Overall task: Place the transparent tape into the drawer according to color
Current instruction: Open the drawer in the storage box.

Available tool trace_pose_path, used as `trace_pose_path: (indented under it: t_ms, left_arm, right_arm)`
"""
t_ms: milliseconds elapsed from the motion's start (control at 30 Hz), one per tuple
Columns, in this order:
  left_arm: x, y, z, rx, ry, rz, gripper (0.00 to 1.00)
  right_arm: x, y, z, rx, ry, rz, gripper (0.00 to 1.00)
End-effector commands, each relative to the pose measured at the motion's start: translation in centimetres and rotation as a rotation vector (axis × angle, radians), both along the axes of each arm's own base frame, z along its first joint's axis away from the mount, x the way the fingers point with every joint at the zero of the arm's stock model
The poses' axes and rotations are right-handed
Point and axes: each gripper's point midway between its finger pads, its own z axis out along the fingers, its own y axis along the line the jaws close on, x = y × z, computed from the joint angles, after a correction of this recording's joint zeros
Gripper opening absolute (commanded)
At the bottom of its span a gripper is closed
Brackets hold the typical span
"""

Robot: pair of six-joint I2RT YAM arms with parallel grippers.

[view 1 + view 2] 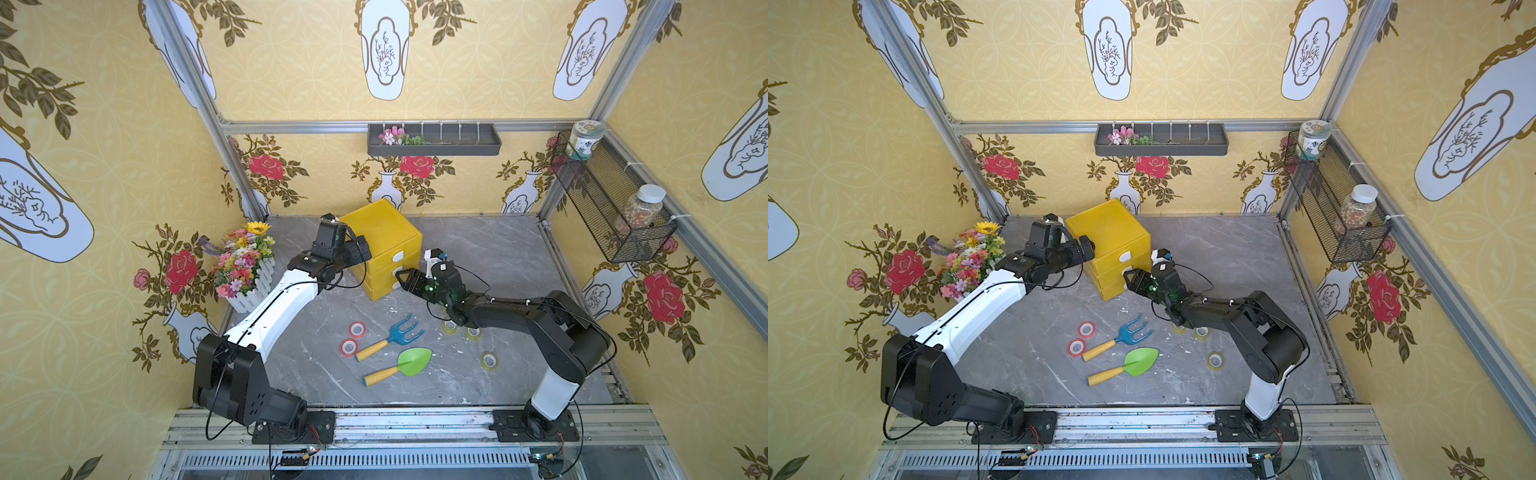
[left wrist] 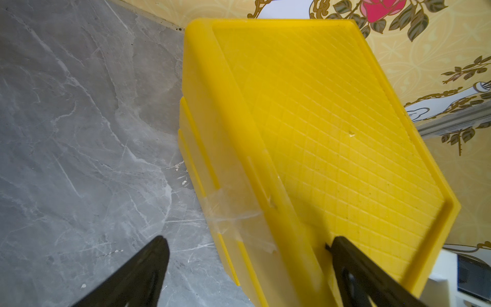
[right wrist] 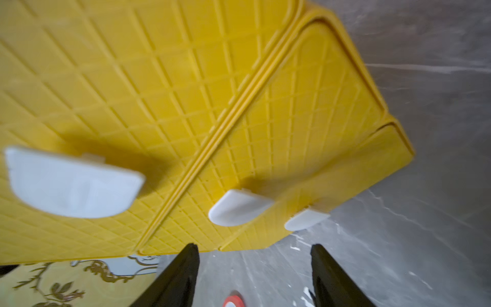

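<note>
A yellow drawer cabinet (image 1: 384, 232) (image 1: 1113, 230) stands at the back of the table; its three drawers with white handles (image 3: 71, 183) all look shut. My left gripper (image 2: 248, 240) (image 1: 365, 249) is open and straddles the cabinet's top left edge, one finger over the top and one beside the wall. In front of the lower handles my right gripper (image 3: 255, 248) (image 1: 401, 276) hangs open and holds nothing. Two red transparent tape rolls (image 1: 357, 329) (image 1: 349, 347) (image 3: 233, 300) lie on the table. Three yellowish rolls (image 1: 451, 326) (image 1: 473, 332) (image 1: 489, 360) lie by the right arm.
A blue toy fork (image 1: 395, 334) and a green toy trowel (image 1: 409, 361) lie between the tape groups. A flower basket (image 1: 245, 266) stands at the left wall. On the right wall hangs a wire shelf (image 1: 598, 199) with jars, and on the back wall a grey tray (image 1: 457, 147).
</note>
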Motion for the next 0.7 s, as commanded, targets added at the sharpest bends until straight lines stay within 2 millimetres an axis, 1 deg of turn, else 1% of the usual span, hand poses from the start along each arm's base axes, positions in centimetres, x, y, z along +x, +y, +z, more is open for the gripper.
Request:
trace_pose_path:
  t_ms: [0,133,167,333,500,667]
  left_arm:
    - [-0.6,0.3,-1.9,0.022,0.059,-0.007,1.00]
    - [-0.6,0.3,-2.1,0.019,0.063,-0.013,1.00]
    - [-0.6,0.2,-2.2,0.018,0.063,-0.014,1.00]
    - [-0.6,0.3,-2.4,0.015,0.068,-0.015,1.00]
    - [-0.6,0.2,-2.7,0.011,0.074,-0.020,1.00]
    - [-0.6,0.3,-2.7,0.013,0.076,-0.022,1.00]
  right_arm:
    - [1.0,0.8,3.9,0.255,-0.083,-0.056,0.70]
    - [1.1,0.6,2.9,0.359,-0.069,-0.110,0.69]
    - [1.0,0.7,3.0,0.378,-0.075,-0.116,0.69]
    - [1.1,0.6,2.8,0.408,-0.090,-0.153,0.67]
    - [1.5,0.8,2.8,0.434,-0.089,-0.167,0.66]
    - [1.7,0.7,1.9,0.434,-0.071,-0.183,0.65]
